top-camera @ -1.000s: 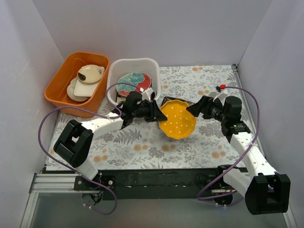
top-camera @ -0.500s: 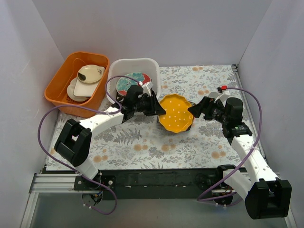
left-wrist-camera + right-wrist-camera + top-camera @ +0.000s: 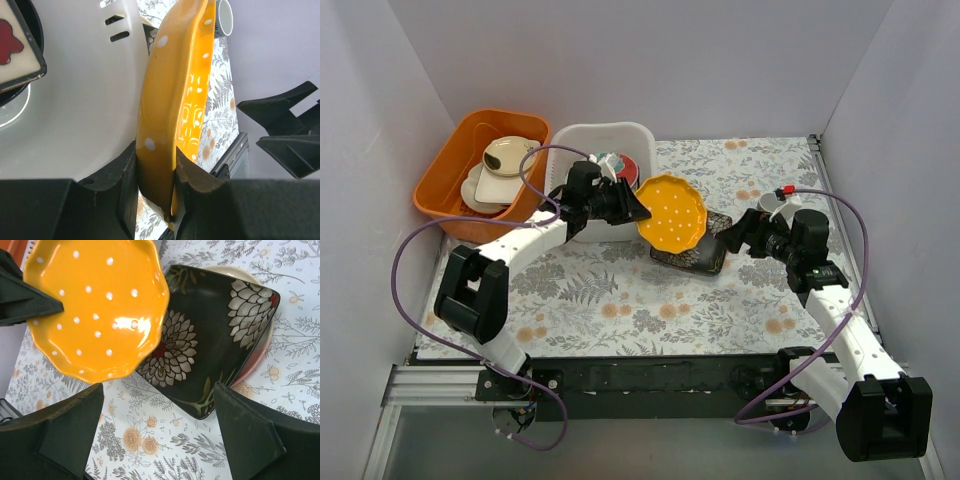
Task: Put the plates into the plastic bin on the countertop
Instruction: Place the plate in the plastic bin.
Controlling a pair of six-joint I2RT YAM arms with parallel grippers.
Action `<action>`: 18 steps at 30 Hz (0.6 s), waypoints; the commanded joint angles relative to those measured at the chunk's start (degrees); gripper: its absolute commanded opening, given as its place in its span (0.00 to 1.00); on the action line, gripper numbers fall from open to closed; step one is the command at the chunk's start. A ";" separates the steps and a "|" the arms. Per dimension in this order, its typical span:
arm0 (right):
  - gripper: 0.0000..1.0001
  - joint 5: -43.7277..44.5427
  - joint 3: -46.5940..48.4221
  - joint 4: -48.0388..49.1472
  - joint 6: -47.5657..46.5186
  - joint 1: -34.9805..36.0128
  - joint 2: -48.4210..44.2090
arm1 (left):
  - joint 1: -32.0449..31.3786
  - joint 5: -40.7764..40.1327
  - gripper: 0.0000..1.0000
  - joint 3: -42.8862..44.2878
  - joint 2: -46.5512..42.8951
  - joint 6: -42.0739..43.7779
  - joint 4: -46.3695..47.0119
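**Yellow dotted plate held at the white bin's right side**

Orange plastic stands at the far left: the orange tub (image 3: pixel 442 178) with cream dishes (image 3: pixel 504 160) stacked inside. Just right of it sits the plastic bin (image 3: pixel 603 131), white, on the fern-printed countertop (image 3: pixel 620 300). A red-rimmed plate (image 3: pixel 628 166) shows inside it, partly hidden by the arm. The left wrist view also catches a corner of a cream square plate (image 3: pixel 15 60) lying in the bin.

The left gripper (image 3: pixel 628 206) reaches across the bin's near right corner, its two fingers (image 3: pixel 127 175) pinched tight on the rim of a yellow plate (image 3: pixel 670 213) with white dots. The plate is off the countertop and tilted, close beside the bin's outer wall; whether they touch cannot be told.

Below and right of it, the black floral rectangle (image 3: pixel 210 340) lies flat on top of the pink-cream round plate (image 3: pixel 260 355), which peeks out at its right edge. The right gripper (image 3: pixel 733 235) hovers just beside them, fingers spread wide and holding nothing. A small cup (image 3: pixel 223 17) stands behind it.
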 commanded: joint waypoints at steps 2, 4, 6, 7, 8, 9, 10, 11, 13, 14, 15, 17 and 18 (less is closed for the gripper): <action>0.96 -0.27 -1.23 0.91 -0.98 0.26 -0.08 | 2.76 4.12 0.00 4.73 -3.88 -0.38 5.44; 0.96 -0.53 -1.32 1.00 -0.80 0.18 0.10 | 3.90 4.30 0.00 5.00 -4.32 -0.38 5.44; 0.96 -0.62 -1.32 0.82 -0.89 0.18 0.01 | 4.61 4.74 0.00 5.17 -4.76 -0.55 5.70; 0.96 -0.62 -1.32 0.91 -0.89 0.18 -0.16 | 5.22 4.92 0.00 5.35 -5.20 -0.55 5.70; 0.96 -0.54 -1.58 0.91 -0.98 0.18 -0.25 | 5.49 5.00 0.00 5.44 -5.38 -0.55 5.96; 0.96 -0.45 -1.76 0.91 -0.89 0.26 -0.34 | 5.84 5.01 0.00 5.61 -5.55 -0.64 5.96; 0.96 -0.62 -1.85 1.00 -0.80 0.27 -0.25 | 6.45 5.09 0.00 5.79 -5.73 -0.73 5.96; 0.96 -0.71 -2.02 1.00 -0.80 0.27 -0.34 | 6.72 5.09 0.00 5.96 -6.08 -0.73 5.88; 0.96 -0.97 -2.11 0.82 -0.98 0.27 -0.43 | 7.51 5.18 0.00 6.14 -6.34 -0.82 6.05; 0.96 -0.89 -2.20 0.65 -1.06 0.27 -0.60 | 7.86 5.27 0.00 6.31 -6.52 -0.91 6.23; 0.96 -0.80 -2.46 0.56 -1.06 0.18 -0.69 | 8.21 5.62 0.00 6.40 -6.52 -0.91 6.32; 0.96 -0.62 -3.08 0.82 -0.89 0.26 -1.22 | 8.92 5.80 0.00 6.67 -6.52 -0.99 5.97; 0.96 -0.71 -3.25 0.91 -0.80 0.27 -1.39 | 9.09 5.54 0.00 6.93 -6.52 -1.08 5.96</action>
